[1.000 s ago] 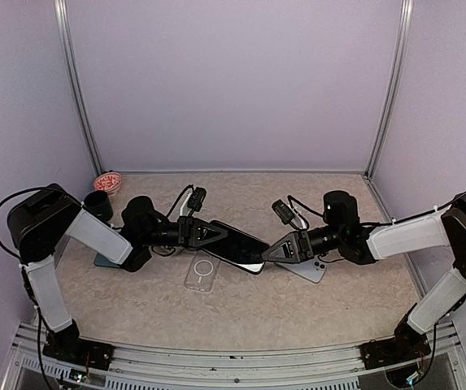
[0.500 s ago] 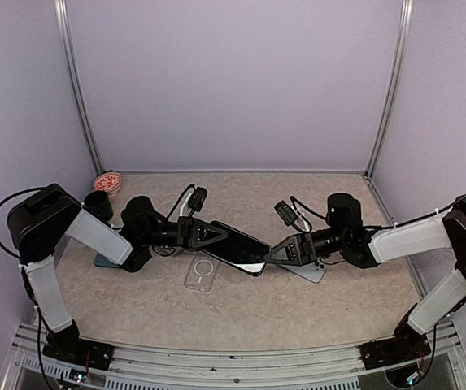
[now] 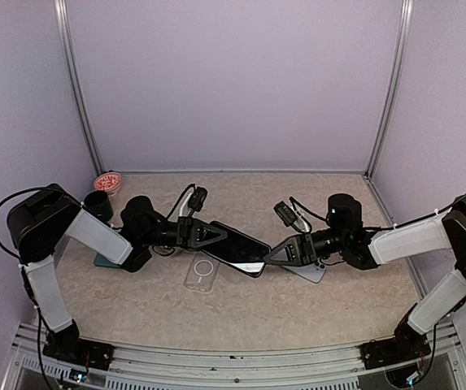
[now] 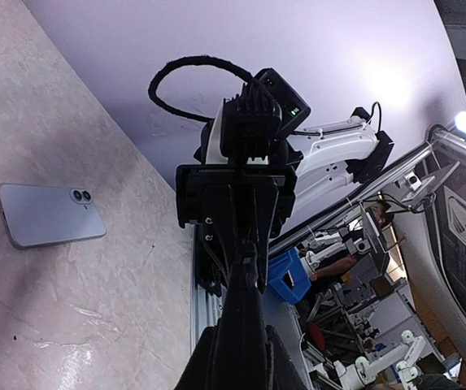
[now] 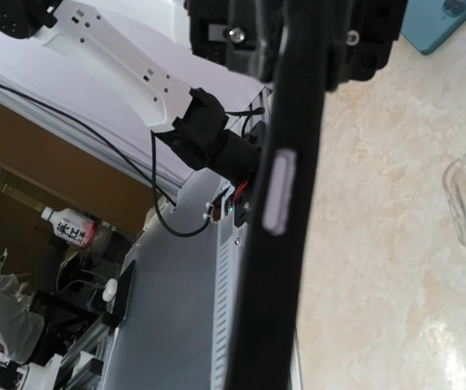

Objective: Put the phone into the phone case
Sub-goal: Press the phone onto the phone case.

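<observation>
**Top external.** The phone (image 3: pixel 241 249) is a black slab with its glossy face up and tilted, held off the table (image 3: pixel 257 325) between the two arms. The left gripper (image 3: pixel 215 236) is closed narrow on one end. The right gripper (image 3: pixel 276 254) meets the opposite end, its tips at the phone's edge. Cannot tell from here whether the right jaws clamp it. The phone case (image 3: pixel 201 273) is clear, with a ring on its back. It lies flat just below the left gripper's tips, apart from the phone. A silver phone (image 3: pixel 311 270) lies under the right gripper. A teal phone (image 3: pixel 102 261) lies behind the left gripper, under that arm.

**Left wrist.** The phone is edge-on, a thin dark bar running from the left gripper straight ahead to the right gripper. The left jaws sit tight against both flat sides. The silver phone lies flat, left of the bar, lenses up.

**Right wrist.** The phone is edge-on again, with a pale side button (image 5: pixel 275 191). It runs up to the left gripper at the top. The right gripper's own jaws cannot be made out against the phone, so its grip cannot be told.
</observation>
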`<state>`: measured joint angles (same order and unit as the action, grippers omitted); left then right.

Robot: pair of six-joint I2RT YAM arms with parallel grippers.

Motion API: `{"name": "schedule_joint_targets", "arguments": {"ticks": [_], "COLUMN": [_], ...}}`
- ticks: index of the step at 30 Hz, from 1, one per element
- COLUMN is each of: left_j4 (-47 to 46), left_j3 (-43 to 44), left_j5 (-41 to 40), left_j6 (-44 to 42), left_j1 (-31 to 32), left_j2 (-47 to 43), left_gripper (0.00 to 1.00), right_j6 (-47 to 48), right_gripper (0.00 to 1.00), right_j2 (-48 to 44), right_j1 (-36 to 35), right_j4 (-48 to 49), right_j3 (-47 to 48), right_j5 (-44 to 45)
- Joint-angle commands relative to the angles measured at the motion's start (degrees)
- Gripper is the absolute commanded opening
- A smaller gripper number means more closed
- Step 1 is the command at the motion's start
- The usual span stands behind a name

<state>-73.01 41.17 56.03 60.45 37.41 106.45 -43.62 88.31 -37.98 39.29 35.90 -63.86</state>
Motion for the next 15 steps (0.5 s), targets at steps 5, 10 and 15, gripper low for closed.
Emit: {"name": "schedule_joint_targets", "arguments": {"ticks": [5,10,15], "left_j4": [7.53,11.76,11.32], "left_j3": [-0.94,-0.66,-0.63], "left_j5": [-3.53,-4.13,-3.93], "left_j6": [-3.5,-6.47,-6.59], "left_j1": [-1.28,-1.37,-1.37], "left_j2": [0.88,-0.34,-0.56], "left_gripper": [0.14,0.03,0.0], "right_j6": [5.0,8.14,9.65], "right_gripper": [0.0,0.0,0.28], "right_j2": [-1.53,-2.6,-3.44], "right_j1": [-1.61,-1.56,-1.49], "right_j4": [-2.51,-10.98,-13.96], "right_j3": [4.2,6.03,6.74], "right_j5": [-1.62,1.48,2.41]}}
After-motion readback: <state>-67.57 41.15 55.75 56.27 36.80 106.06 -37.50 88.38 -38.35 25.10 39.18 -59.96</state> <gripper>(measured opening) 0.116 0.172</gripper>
